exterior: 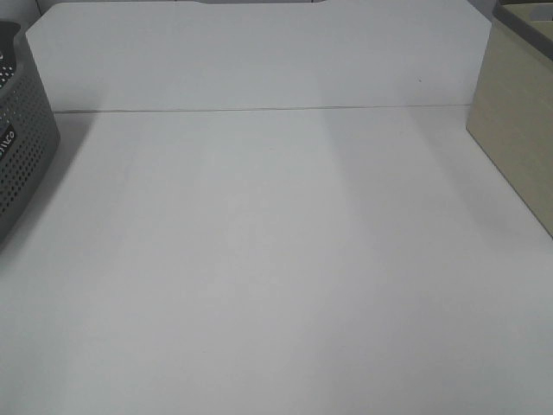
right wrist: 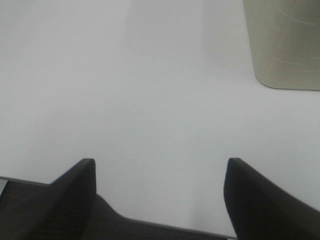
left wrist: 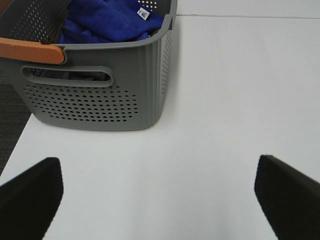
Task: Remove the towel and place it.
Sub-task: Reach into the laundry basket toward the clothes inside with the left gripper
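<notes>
Inside grey basket (left wrist: 100, 107), towel (left wrist: 107, 22) — beyond left hand (left wrist: 157, 187)

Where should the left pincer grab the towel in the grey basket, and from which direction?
Probably from above, through the open top: the walls of the grey basket close off every side. Pinch a raised fold of the towel near its white tag; it lies crumpled, not flat, so folds stand up to bite. The left pincer, open, faces the basket.

The towel (left wrist: 100, 22) is blue with a white tag (left wrist: 144, 13). The grey basket (left wrist: 95, 102) has little holes and an orange handle (left wrist: 30, 50). The table (exterior: 276, 259) is white.
</notes>
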`<state>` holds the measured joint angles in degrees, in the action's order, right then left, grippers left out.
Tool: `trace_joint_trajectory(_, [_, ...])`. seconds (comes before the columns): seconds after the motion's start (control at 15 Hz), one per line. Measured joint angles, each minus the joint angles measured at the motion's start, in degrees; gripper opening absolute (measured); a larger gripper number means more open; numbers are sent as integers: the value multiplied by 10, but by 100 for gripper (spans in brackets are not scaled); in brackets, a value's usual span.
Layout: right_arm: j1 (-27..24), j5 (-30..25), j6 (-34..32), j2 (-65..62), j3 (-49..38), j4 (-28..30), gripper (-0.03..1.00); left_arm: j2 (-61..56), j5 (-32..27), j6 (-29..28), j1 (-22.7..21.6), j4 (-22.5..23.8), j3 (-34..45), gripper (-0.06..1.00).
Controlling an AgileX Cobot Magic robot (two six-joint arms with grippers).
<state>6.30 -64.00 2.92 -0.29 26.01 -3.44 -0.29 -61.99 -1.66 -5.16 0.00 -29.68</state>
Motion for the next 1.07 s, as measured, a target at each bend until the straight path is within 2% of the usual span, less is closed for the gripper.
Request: trace_joint_trajectory(1.07, [0,0,0,0,0,0,71,0,0,0,0,0,0,99])
